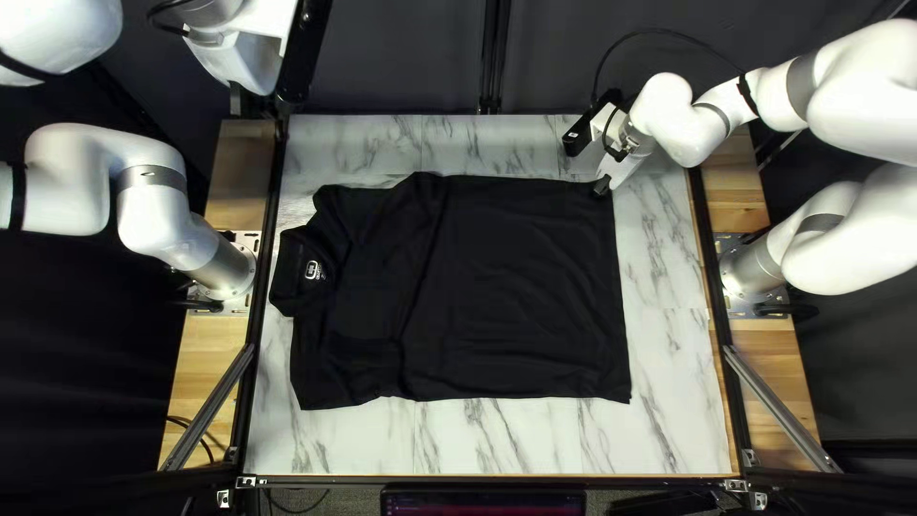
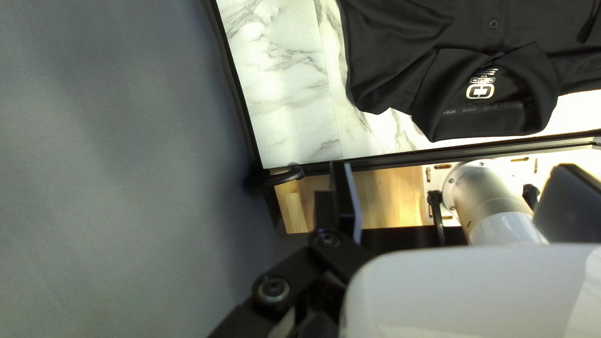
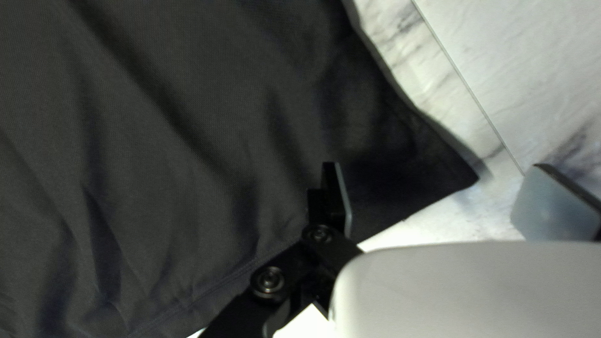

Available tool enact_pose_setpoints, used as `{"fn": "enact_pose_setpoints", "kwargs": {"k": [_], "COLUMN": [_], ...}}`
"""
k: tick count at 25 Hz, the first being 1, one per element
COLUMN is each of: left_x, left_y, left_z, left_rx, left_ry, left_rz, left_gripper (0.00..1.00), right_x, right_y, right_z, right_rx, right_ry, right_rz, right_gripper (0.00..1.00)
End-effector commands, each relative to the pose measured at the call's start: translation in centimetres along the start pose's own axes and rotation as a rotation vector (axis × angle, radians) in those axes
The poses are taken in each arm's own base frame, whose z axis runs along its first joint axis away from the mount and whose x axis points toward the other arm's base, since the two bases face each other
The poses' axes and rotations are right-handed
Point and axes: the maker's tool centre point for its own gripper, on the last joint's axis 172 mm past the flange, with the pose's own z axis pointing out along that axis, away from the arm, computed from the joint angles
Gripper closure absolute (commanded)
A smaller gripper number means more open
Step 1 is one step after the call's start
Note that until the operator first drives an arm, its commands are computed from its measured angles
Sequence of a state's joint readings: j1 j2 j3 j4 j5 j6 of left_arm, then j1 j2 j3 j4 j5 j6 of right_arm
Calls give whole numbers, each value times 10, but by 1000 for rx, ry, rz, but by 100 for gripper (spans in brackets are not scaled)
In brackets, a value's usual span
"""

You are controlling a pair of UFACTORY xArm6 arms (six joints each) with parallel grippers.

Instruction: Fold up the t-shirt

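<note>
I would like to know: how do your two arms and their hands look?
My left arm and right arm are white and rounded, with grey rings and black straps. A thin black cable loops over the right one. The left hand and right hand each have two flat dark fingers on black links with round screws.

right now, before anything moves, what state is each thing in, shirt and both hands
shirt, laid out front up, lightly creased
collar, spread, inside neck print showing
left hand, open, off the shirt
right hand, open, at a hem corner
</note>
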State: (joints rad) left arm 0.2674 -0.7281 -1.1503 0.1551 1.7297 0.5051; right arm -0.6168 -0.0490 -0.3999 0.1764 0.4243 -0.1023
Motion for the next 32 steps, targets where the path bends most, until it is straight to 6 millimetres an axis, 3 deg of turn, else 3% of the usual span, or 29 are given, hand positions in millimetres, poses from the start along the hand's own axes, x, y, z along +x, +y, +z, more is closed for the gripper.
{"fn": "enact_pose_setpoints", "kwargs": {"k": [1,5,12,23,32], "left_x": [0,0,0,0,0], "left_y": [0,0,0,0,0], "left_z": [0,0,0,0,0], "left_rx": [0,0,0,0,0], "left_ry": [0,0,0,0,0], "left_rz": [0,0,0,0,0], "left_gripper": [0,0,0,0,0], "right_x": [0,0,-6,-40,-48], "right_y": [1,-3,-13,21,36], "right_z": [1,-5,-31,-57,-76], "right_rx": [1,1,-16,-78,-133], "right_ry": [-2,4,32,26,21], "right_rz": [7,12,22,61,87], "right_gripper": [100,100,100,100,100]}}
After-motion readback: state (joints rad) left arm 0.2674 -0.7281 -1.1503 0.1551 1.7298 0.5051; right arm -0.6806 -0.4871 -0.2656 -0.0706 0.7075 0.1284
